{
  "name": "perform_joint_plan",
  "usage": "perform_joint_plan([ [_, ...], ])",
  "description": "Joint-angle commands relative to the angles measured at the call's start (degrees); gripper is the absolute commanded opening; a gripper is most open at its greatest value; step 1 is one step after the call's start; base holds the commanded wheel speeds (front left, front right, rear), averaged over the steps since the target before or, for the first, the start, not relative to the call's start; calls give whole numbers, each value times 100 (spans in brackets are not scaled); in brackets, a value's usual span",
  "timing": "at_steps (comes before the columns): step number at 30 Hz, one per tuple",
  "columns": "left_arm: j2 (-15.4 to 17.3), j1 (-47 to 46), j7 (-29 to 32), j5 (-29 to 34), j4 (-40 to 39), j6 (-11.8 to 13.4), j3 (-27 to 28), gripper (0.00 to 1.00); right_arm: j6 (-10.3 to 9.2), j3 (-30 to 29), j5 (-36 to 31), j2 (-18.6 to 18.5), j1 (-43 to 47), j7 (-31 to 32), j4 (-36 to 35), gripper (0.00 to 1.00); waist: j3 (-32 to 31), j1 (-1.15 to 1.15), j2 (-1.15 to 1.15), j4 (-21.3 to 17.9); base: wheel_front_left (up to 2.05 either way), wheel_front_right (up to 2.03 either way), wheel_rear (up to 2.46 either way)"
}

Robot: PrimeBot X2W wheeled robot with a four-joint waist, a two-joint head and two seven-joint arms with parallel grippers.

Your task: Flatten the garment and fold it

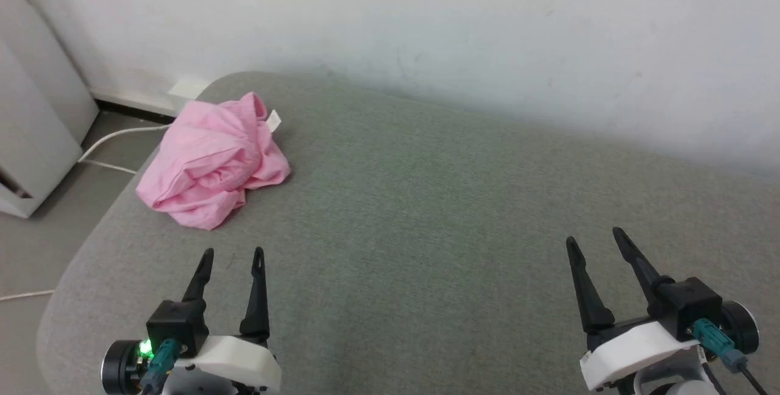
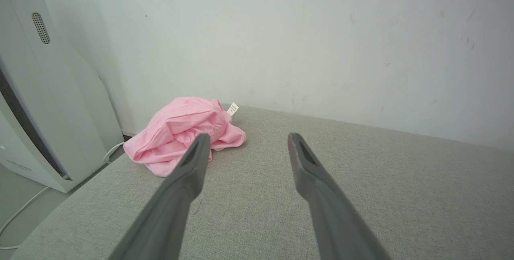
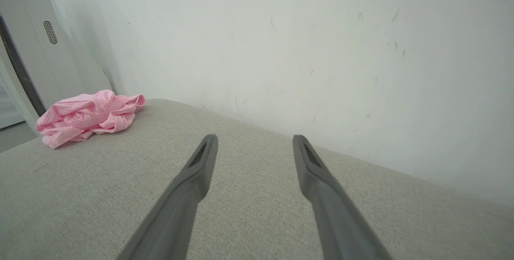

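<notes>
- Though it lies bunched in a heap with no clean outline, the garment [image 1: 210,160] has a longer stretch. In the head view it runs on a slant from the near left up toward the far right, where the wall [image 1: 463,23] stands.
- At the far-right end of that slant a small white label tag [image 1: 273,119] sticks out of the folds, pointing toward the wall.
- The near-left end is a rounded bulge that reaches the left edge of the grey padded surface [image 1: 426,212]; I cannot tell whether it hangs over.
- The fabric is light pink, thin and soft, with deep creases and layers rolled over one another.
- In the right wrist view a gathered band runs along the side of the heap that faces the camera. Legs and waist opening cannot be told apart.
- The heap sits at the far-left corner of the surface, near the wall. A white appliance [image 1: 30,114] and a white cable [image 1: 116,134] are on the floor just beyond that edge.
- The left gripper [image 1: 233,252] shows at the lower left of the head view, its two dark fingers spread wide with nothing between them. They point toward the heap, with bare surface between tips and fabric.
- In the left wrist view one fingertip stands in front of the heap's near edge.
- The right gripper [image 1: 593,236] shows at the lower right, its fingers likewise spread wide and holding nothing. It is over bare surface, well apart from the garment.
</notes>
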Motion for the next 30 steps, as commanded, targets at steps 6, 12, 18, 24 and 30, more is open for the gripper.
perform_joint_plan([
  [6,-5,34,-127,-58,37,-81,19,100,-4,39,71,14,41,-113,54,100,12,0,-1,363,0,0,0],
  [12,-6,43,-188,-86,47,-101,10,100,-5,40,104,15,25,-174,74,100,33,0,-1,543,0,0,0],
  [18,-6,41,-259,-121,71,-102,-18,100,-5,33,137,17,17,-245,158,100,44,0,0,731,0,0,0],
  [24,-7,53,-331,-156,98,-116,-27,100,-5,5,160,18,-3,-317,224,100,42,0,0,885,0,0,0],
  [30,-7,59,-403,-227,167,-158,-55,100,-6,-11,163,19,-4,-389,242,100,51,0,0,1024,0,0,0],
])
